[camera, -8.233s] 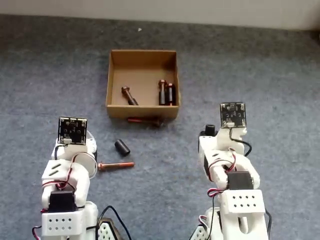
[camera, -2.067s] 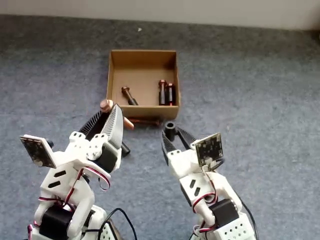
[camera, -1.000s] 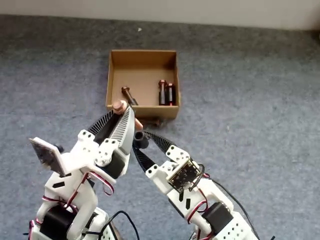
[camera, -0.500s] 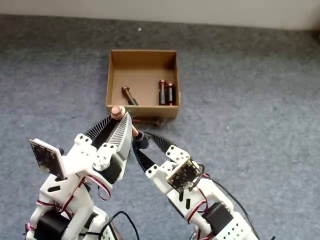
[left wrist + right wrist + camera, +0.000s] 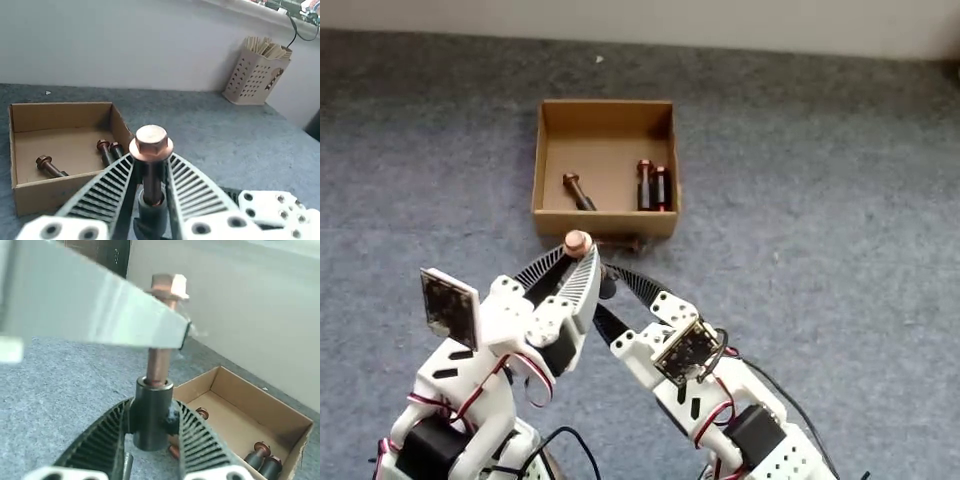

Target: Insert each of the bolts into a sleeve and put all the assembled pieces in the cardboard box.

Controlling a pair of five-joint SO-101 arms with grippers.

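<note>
My left gripper (image 5: 577,256) (image 5: 151,167) is shut on a copper bolt (image 5: 577,241) (image 5: 151,142), held upright with its head on top. Directly below it, my right gripper (image 5: 607,287) (image 5: 151,421) is shut on a black sleeve (image 5: 151,412) (image 5: 151,212). The bolt's shank (image 5: 160,360) enters the sleeve's top opening. Both hang over the carpet just in front of the cardboard box (image 5: 605,222) (image 5: 60,190) (image 5: 282,422). Inside the box lie three sleeved pieces (image 5: 655,186) (image 5: 107,150) (image 5: 262,456).
Another copper bolt (image 5: 625,241) (image 5: 173,451) lies on the grey carpet against the box's front wall, partly hidden by the grippers. A perforated beige holder (image 5: 256,70) stands far off by the wall. Open carpet lies to the box's left and right.
My left gripper swung right with the bolt and turned it upright over the sleeve. The shank tip now sits in the sleeve's mouth. The right gripper has risen and moved left with the sleeve.
</note>
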